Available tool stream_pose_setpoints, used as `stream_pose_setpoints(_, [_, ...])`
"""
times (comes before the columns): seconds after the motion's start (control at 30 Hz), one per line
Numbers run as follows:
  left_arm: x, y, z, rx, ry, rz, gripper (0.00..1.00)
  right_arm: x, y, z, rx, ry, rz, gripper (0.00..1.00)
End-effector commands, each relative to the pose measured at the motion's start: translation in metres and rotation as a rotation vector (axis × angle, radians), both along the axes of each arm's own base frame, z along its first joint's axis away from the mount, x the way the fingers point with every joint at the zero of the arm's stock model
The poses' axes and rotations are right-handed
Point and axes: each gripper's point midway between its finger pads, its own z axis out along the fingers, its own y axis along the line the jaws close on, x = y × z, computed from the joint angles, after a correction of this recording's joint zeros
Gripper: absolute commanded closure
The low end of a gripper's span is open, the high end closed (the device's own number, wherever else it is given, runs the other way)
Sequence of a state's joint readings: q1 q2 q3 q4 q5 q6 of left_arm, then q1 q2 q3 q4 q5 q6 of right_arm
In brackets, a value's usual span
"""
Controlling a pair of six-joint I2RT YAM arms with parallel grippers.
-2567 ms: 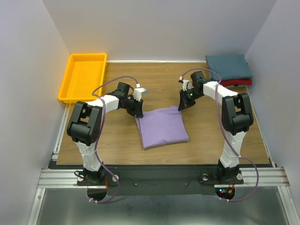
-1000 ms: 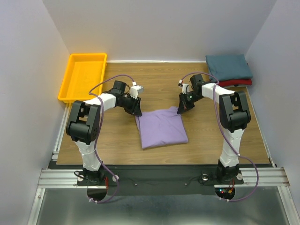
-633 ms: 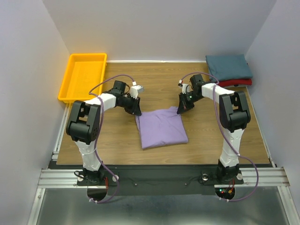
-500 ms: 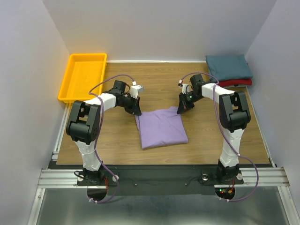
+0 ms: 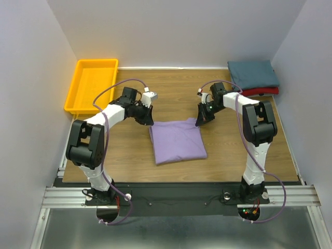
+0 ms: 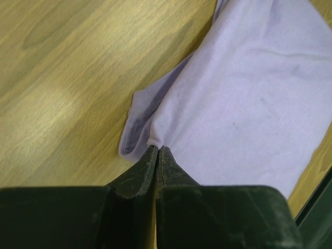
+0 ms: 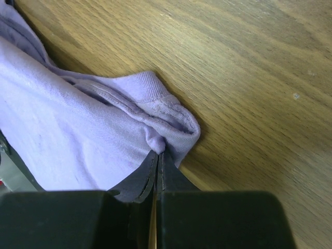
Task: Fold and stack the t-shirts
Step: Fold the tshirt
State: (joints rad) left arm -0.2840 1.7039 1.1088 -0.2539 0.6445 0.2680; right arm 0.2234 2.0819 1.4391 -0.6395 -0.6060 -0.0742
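My left jaws are clenched on the lavender t-shirt [image 5: 178, 141], biting a small pinch of cloth at its upper left corner in the overhead view. In the left wrist view the two tips meet on the fabric's edge at the bottom middle of the frame, and a loose fold curls out just to their left. My right jaws are clenched as well, grasping the same shirt at its upper right corner. The right wrist view shows those tips pressed together on a bunched fold, with a ribbed band of the shirt just above them. The shirt lies as a rough rectangle in the middle of the wooden counter [image 5: 129, 155], spreading from my two grips down towards the bottom of the overhead frame. At the upper right of that frame a folded dark teal t-shirt [image 5: 253, 73] rests on a folded red t-shirt [image 5: 263, 92], of which only a strip shows along the lower edge; both are well apart from the lavender one. A yellow-orange tray [image 5: 71, 98] sits at the upper left of the counter
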Motion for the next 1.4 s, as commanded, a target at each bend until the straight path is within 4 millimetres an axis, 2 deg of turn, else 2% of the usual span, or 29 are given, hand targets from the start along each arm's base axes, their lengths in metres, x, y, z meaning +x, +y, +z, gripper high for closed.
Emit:
stream_pose_setpoints(0.0, [-0.002, 0.016, -0.009, 0.061, -0.009, 0.031, 1.00, -0.003, -0.009, -0.021, -0.080, -0.008, -0.001, 0.99])
stream_pose_setpoints(0.17, [0.012, 0.031, -0.033, 0.110, 0.022, 0.077, 1.00, -0.001, -0.009, -0.020, -0.083, -0.013, -0.008, 0.99])
stream_pose_setpoints(0.33, [0.024, 0.030, -0.051, 0.115, 0.037, 0.081, 1.00, 0.006, -0.006, -0.019, -0.074, -0.017, -0.014, 0.99])
stream_pose_setpoints(0.53, [0.043, 0.029, -0.056, 0.127, 0.019, 0.095, 1.00, 0.020, -0.004, -0.020, -0.074, -0.040, -0.028, 0.99])
stream_pose_setpoints(0.6, [0.049, 0.028, -0.056, 0.132, 0.010, 0.097, 1.00, 0.031, -0.001, -0.014, -0.069, -0.065, -0.038, 0.99])
stream_pose_setpoints(0.73, [0.070, 0.028, -0.040, 0.137, -0.048, 0.101, 1.00, 0.054, 0.002, 0.004, -0.066, -0.132, -0.058, 1.00])
stream_pose_setpoints(0.8, [0.072, 0.029, -0.030, 0.126, -0.057, 0.093, 0.83, 0.062, 0.001, 0.017, -0.069, -0.170, -0.063, 0.98])
stream_pose_setpoints(0.83, [0.074, 0.027, -0.020, 0.108, -0.067, 0.082, 0.76, 0.069, 0.001, 0.027, -0.070, -0.201, -0.069, 0.81])
stream_pose_setpoints(0.87, [0.074, 0.032, -0.005, 0.090, -0.087, 0.087, 0.68, 0.073, -0.001, 0.042, -0.074, -0.235, -0.082, 0.71])
stream_pose_setpoints(0.93, [0.070, 0.032, 0.018, 0.024, -0.118, 0.078, 0.58, 0.078, -0.001, 0.066, -0.059, -0.281, -0.099, 0.54])
stream_pose_setpoints(0.97, [0.068, 0.031, 0.043, -0.016, -0.164, 0.076, 0.57, 0.078, 0.001, 0.078, -0.046, -0.301, -0.103, 0.50])
stream_pose_setpoints(1.0, [0.060, 0.030, 0.055, -0.082, -0.152, 0.070, 0.54, 0.077, 0.002, 0.100, -0.021, -0.335, -0.111, 0.47])
stream_pose_setpoints(1.03, [0.055, 0.027, 0.066, -0.118, -0.160, 0.070, 0.54, 0.074, 0.003, 0.112, -0.004, -0.355, -0.104, 0.47])
stream_pose_setpoints(1.07, [0.053, 0.024, 0.089, -0.162, -0.219, 0.063, 0.55, 0.067, 0.010, 0.120, 0.042, -0.338, -0.104, 0.47])
stream_pose_setpoints(1.1, [0.046, 0.017, 0.098, -0.205, -0.225, 0.052, 0.56, 0.061, 0.013, 0.134, 0.078, -0.350, -0.093, 0.50])
stream_pose_setpoints(1.13, [0.028, 0.008, 0.096, -0.285, -0.150, 0.050, 0.56, 0.056, 0.019, 0.138, 0.112, -0.342, -0.081, 0.52])
stream_pose_setpoints(1.17, [0.026, 0.000, 0.113, -0.349, -0.189, 0.039, 0.58, 0.047, 0.030, 0.144, 0.188, -0.312, -0.047, 0.58])
stream_pose_setpoints(1.2, [0.022, -0.008, 0.117, -0.394, -0.188, 0.028, 0.60, 0.039, 0.036, 0.142, 0.236, -0.256, -0.057, 0.62])
stream_pose_setpoints(1.23, [0.011, -0.021, 0.116, -0.440, -0.146, 0.002, 0.62, 0.038, 0.043, 0.141, 0.282, -0.235, -0.049, 0.66])
stream_pose_setpoints(1.27, [0.008, -0.031, 0.112, -0.488, -0.096, 0.011, 0.66, 0.028, 0.056, 0.142, 0.353, -0.191, -0.013, 0.74])
stream_pose_setpoints(1.3, [0.005, -0.038, 0.107, -0.506, -0.072, 0.002, 0.68, 0.022, 0.062, 0.138, 0.379, -0.151, -0.013, 0.77])
stream_pose_setpoints(1.37, [0.000, -0.057, 0.093, -0.540, -0.028, -0.039, 0.71, 0.010, 0.079, 0.120, 0.420, -0.081, 0.025, 0.83])
